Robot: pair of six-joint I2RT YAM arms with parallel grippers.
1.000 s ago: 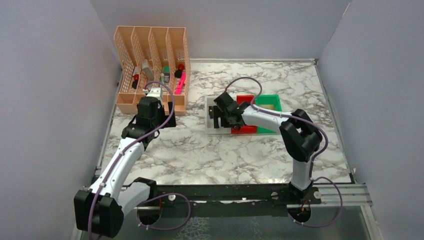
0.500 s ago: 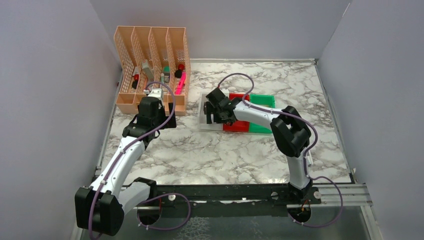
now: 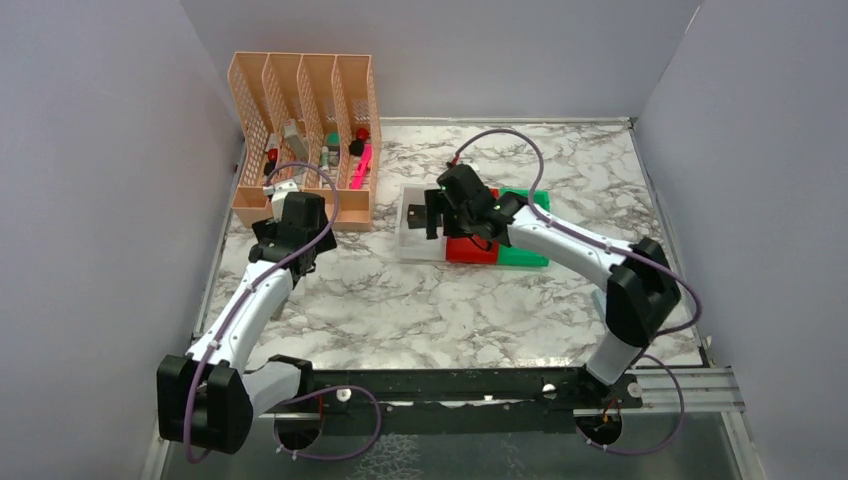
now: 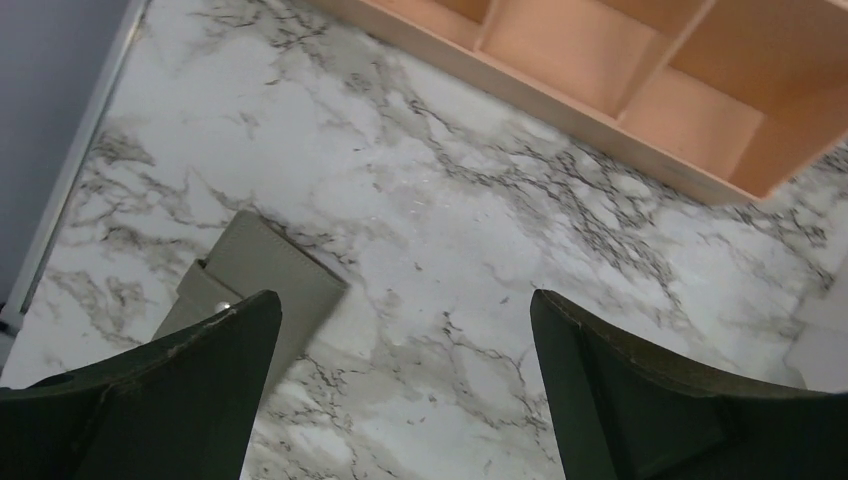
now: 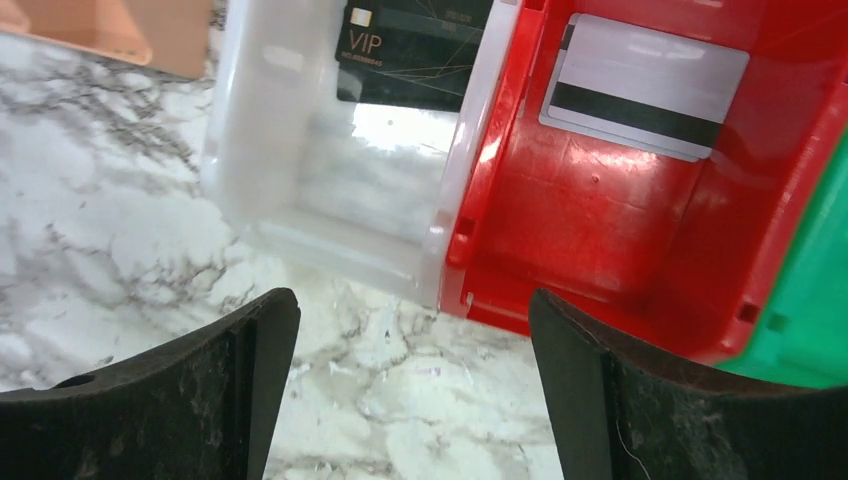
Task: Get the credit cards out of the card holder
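The grey card holder point(image 4: 262, 272) lies flat on the marble, its near end hidden behind my left gripper's left finger. My left gripper point(image 4: 405, 330) point(image 3: 290, 245) hangs open above the table just right of it, holding nothing. A black VIP credit card point(image 5: 410, 50) lies in the white bin point(image 5: 255, 150). In the red bin point(image 5: 560, 210) lies a silvery-white card with a dark stripe point(image 5: 645, 85). My right gripper point(image 5: 415, 320) point(image 3: 430, 218) is open and empty over the near rims of those two bins.
A green bin point(image 3: 528, 255) adjoins the red bin on the right. An orange mesh desk organizer point(image 3: 305, 135) with pens stands at the back left, its base point(image 4: 600, 60) just beyond my left gripper. Grey walls enclose the table on three sides.
The row of bins shifted slightly left early on. My right arm's elbow swung out to the right, and its jaws opened a little wider. My left gripper drifted slightly left.
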